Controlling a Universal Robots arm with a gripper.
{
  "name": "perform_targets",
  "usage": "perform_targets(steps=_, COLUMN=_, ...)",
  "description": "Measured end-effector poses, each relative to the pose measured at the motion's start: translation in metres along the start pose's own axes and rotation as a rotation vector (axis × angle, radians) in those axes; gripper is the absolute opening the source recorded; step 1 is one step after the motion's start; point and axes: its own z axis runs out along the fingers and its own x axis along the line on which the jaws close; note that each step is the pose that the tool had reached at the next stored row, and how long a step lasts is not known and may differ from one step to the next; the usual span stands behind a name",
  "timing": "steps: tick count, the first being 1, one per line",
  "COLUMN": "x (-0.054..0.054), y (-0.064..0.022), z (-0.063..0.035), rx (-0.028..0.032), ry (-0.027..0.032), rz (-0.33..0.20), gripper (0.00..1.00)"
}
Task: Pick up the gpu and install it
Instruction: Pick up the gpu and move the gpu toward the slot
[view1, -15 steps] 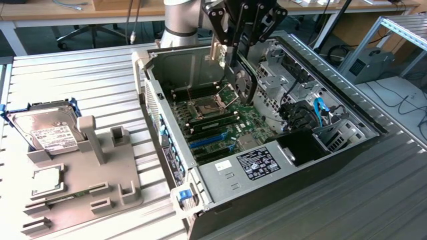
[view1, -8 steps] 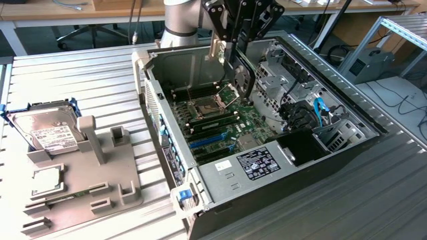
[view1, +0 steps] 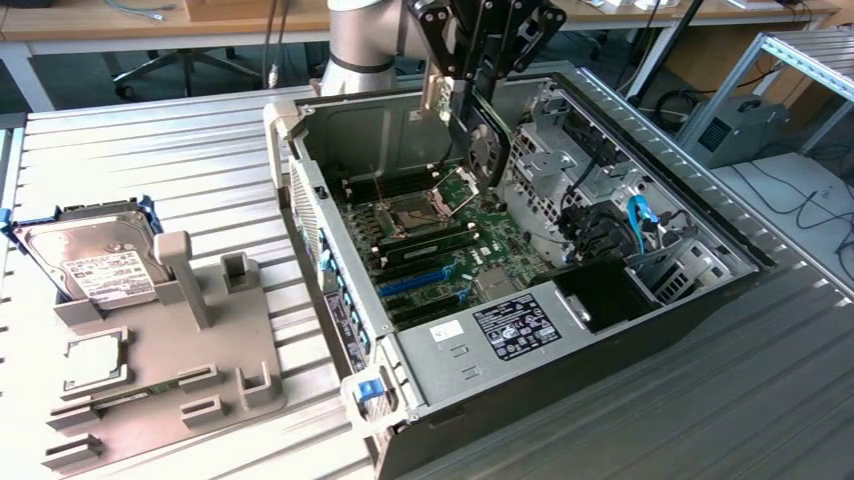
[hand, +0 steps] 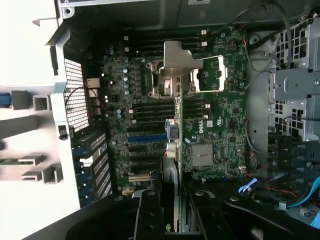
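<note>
My gripper (view1: 475, 82) hangs over the open computer case (view1: 310, 190) and is shut on the gpu (view1: 483, 150). The gpu is a dark flat card held on edge, with its silvery bracket (view1: 434, 98) towards the case's rear wall. It is above the motherboard (view1: 441, 245), near the CPU socket (view1: 407, 212), and touches nothing below. In the wrist view the gpu (hand: 173, 150) appears edge-on between the black fingers (hand: 148, 215), its bracket (hand: 175, 57) at the far end, over the CPU socket.
A grey fixture (view1: 167, 375) at the exterior view's left holds a silver hard drive (view1: 87, 258) and a small square CPU chip (view1: 94, 360). Inside the case are the power supply (view1: 514, 328), drive cages (view1: 574, 160) and blue cables (view1: 641, 222).
</note>
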Motion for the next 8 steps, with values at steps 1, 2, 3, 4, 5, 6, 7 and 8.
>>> perform_targets(steps=1, x=-0.001, y=0.0015, z=0.0004, rx=0.0003, ry=0.0, rz=0.0, gripper=0.26)
perform_targets(steps=2, x=-0.002, y=0.0037, z=0.001, rx=0.0006, ry=0.0, rz=0.0, gripper=0.26)
perform_targets(steps=3, x=-0.003, y=0.005, z=0.0013, rx=0.0009, ry=-0.0001, rz=0.0, gripper=0.26)
perform_targets(steps=4, x=-0.004, y=0.0062, z=0.0017, rx=0.0011, ry=-0.0001, rz=0.0, gripper=0.26)
perform_targets(steps=5, x=-0.005, y=0.008, z=0.0023, rx=0.0014, ry=-0.0001, rz=0.0, gripper=0.26)
perform_targets(steps=6, x=-0.006, y=0.0097, z=0.0029, rx=0.0018, ry=-0.0002, rz=0.0, gripper=0.26)
perform_targets(steps=7, x=-0.007, y=0.011, z=0.0034, rx=0.0021, ry=-0.0002, rz=0.0, gripper=0.26)
perform_targets(steps=8, x=-0.008, y=0.0129, z=0.004, rx=0.0026, ry=-0.0002, rz=0.0, gripper=0.26)
